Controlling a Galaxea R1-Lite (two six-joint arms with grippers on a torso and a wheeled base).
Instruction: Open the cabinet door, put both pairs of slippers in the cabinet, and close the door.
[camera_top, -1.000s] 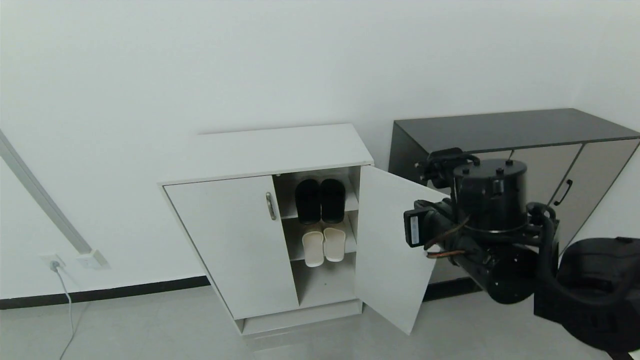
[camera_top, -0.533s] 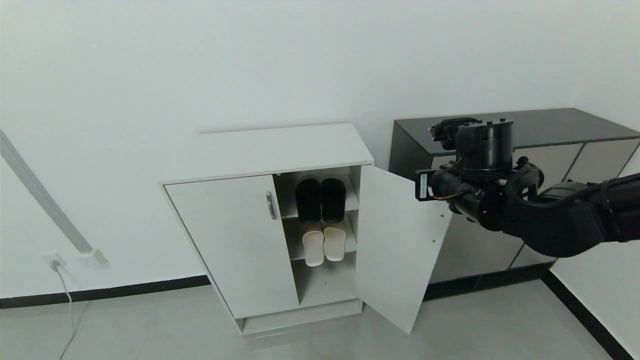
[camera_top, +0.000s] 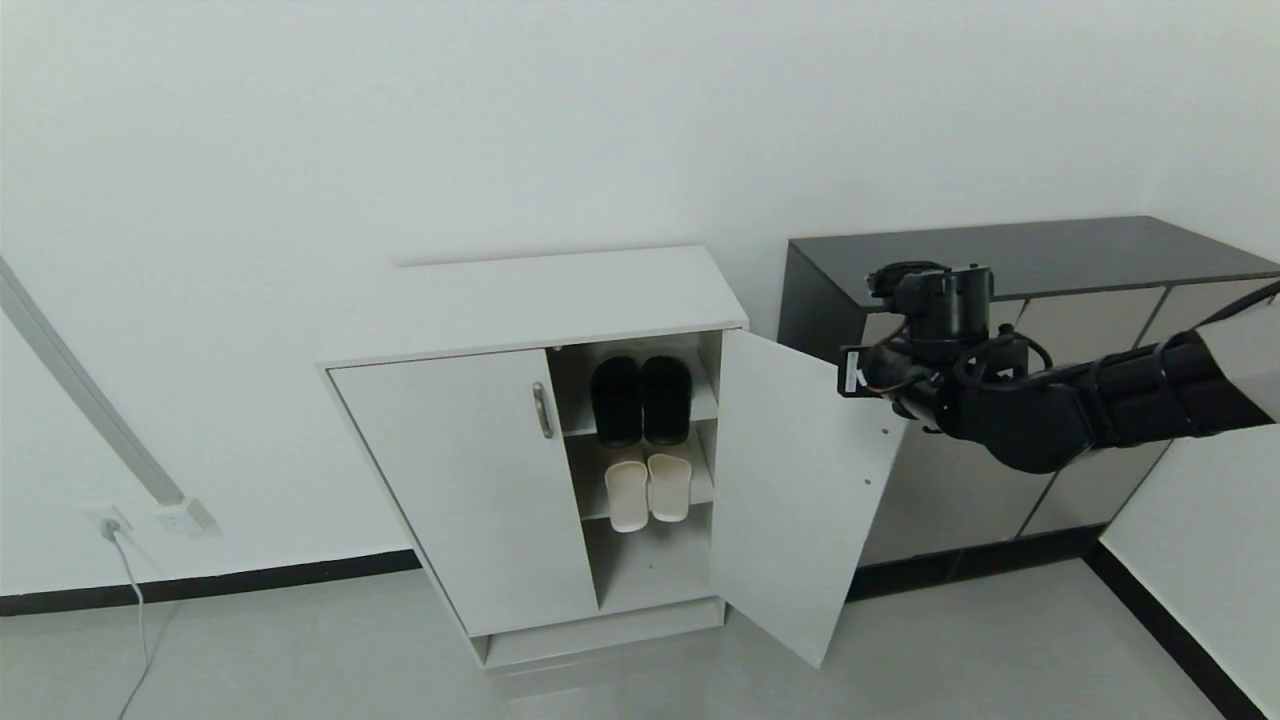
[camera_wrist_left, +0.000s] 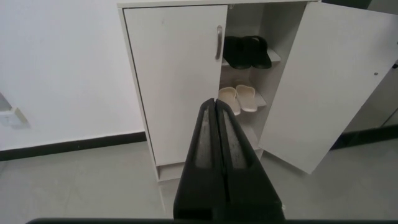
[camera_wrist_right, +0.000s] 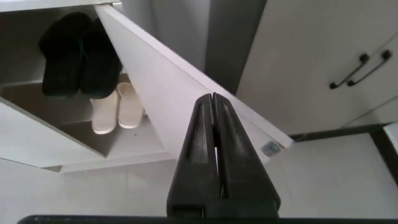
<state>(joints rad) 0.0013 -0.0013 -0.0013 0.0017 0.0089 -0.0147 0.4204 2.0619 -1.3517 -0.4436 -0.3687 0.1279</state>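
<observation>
The white cabinet (camera_top: 540, 300) stands against the wall with its left door shut and its right door (camera_top: 790, 480) swung open. Black slippers (camera_top: 640, 400) lie on the top shelf and white slippers (camera_top: 648, 490) on the shelf below. My right arm's wrist (camera_top: 935, 300) hangs beside the open door's outer top corner. My right gripper (camera_wrist_right: 214, 102) is shut and holds nothing, above the door's top edge (camera_wrist_right: 186, 93). My left gripper (camera_wrist_left: 215, 106) is shut and empty, held back from the cabinet and facing its shut door (camera_wrist_left: 180, 74).
A dark sideboard (camera_top: 1000, 255) stands right behind the open door. A wall socket with a cable (camera_top: 108, 523) sits low on the left wall. Bare grey floor (camera_top: 300, 660) lies in front of the cabinet.
My right arm has sunk a little and stretched forward, from close to the camera out to the open door's outer top corner. Door and slippers have not moved.
</observation>
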